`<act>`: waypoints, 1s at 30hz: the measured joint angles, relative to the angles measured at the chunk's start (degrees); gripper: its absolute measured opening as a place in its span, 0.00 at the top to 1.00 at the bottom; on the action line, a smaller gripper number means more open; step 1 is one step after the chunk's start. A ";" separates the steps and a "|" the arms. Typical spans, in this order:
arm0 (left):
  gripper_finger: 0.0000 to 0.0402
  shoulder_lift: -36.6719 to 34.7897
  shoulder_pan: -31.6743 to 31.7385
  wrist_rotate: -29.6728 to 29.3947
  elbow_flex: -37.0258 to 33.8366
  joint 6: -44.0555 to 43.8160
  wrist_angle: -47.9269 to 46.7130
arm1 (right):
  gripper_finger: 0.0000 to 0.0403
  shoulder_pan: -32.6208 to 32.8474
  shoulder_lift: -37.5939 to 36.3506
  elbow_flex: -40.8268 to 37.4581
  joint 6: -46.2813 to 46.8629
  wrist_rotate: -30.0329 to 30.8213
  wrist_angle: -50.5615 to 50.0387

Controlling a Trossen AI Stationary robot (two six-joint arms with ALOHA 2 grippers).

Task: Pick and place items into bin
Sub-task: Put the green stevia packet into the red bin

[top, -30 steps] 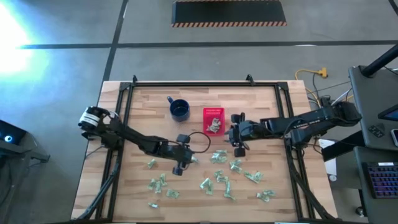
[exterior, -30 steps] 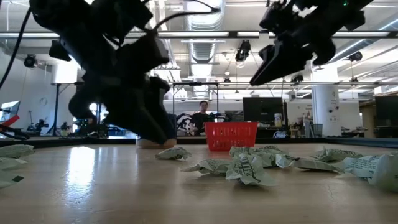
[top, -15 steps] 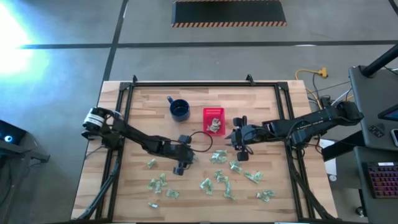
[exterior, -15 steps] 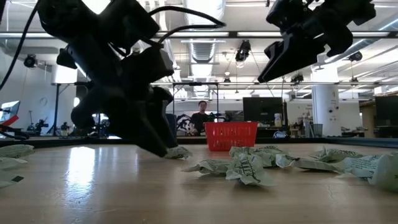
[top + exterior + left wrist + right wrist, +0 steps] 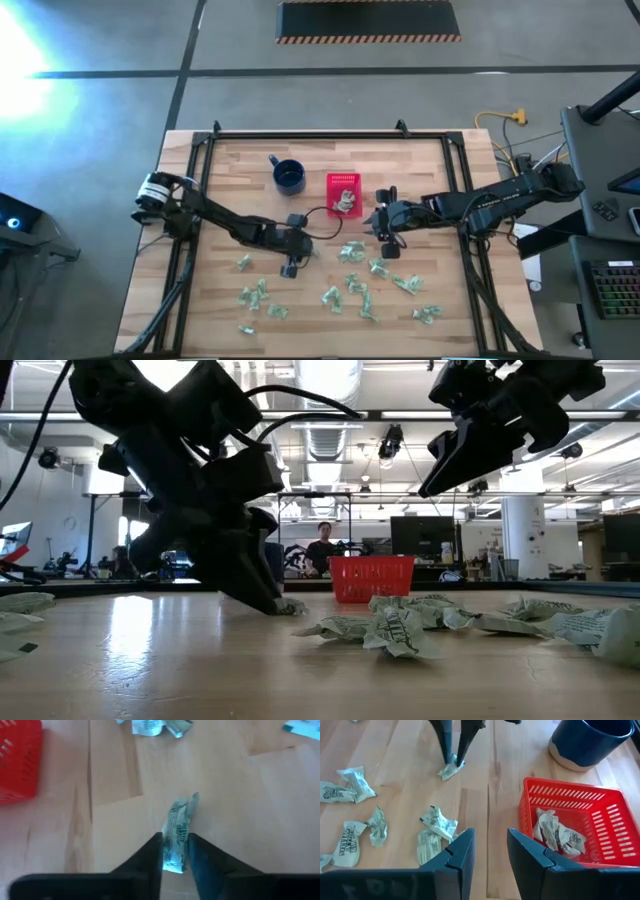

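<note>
The red basket (image 5: 343, 181) stands at mid-table and holds a few wrinkly wrappers (image 5: 555, 832). Many pale green and whitish wrappers (image 5: 358, 292) lie loose across the table's near half. My left gripper (image 5: 303, 251) is down at the table, left of and nearer than the basket. It is shut on one wrapper (image 5: 181, 815). My right gripper (image 5: 384, 238) is open and empty. It hangs above the table just right of the basket, as the low view (image 5: 450, 465) also shows. My left gripper pinches the wrapper's one end (image 5: 175, 847) between its two fingertips (image 5: 156, 842). The fingers slant down onto it from the table's left side and lie along the crumpled strip. The wrapper lies on the wood; its free end (image 5: 192, 799) sticks out beyond the fingertips.
A dark blue mug (image 5: 289, 177) stands left of the basket. A black metal frame (image 5: 330, 135) runs round the table's edges. Loose wrappers (image 5: 398, 628) lie close under my right gripper. A person (image 5: 322, 548) shows far off in the room behind.
My left gripper has come down onto the wrapper at the table. My right gripper has drawn a little away from the basket, toward the table's near edge.
</note>
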 joint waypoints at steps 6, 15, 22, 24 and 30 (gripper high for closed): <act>0.98 -0.97 0.11 -0.02 1.29 1.74 -0.11 | 0.75 0.00 0.02 0.00 -0.03 -0.01 -0.12; 1.00 -3.28 1.34 -7.13 7.03 14.20 0.21 | 0.77 0.00 0.02 0.00 1.70 0.01 -3.13; 1.00 -3.13 7.58 -12.99 10.35 19.82 5.87 | 0.78 1.08 0.09 0.00 7.33 -0.01 -8.17; 1.00 -3.08 9.70 -12.90 11.34 19.84 6.09 | 0.77 1.93 0.09 0.00 9.64 -0.04 -10.18; 1.00 -3.04 14.30 -12.17 12.61 19.64 6.07 | 0.77 5.52 0.09 0.00 15.44 -0.05 -13.99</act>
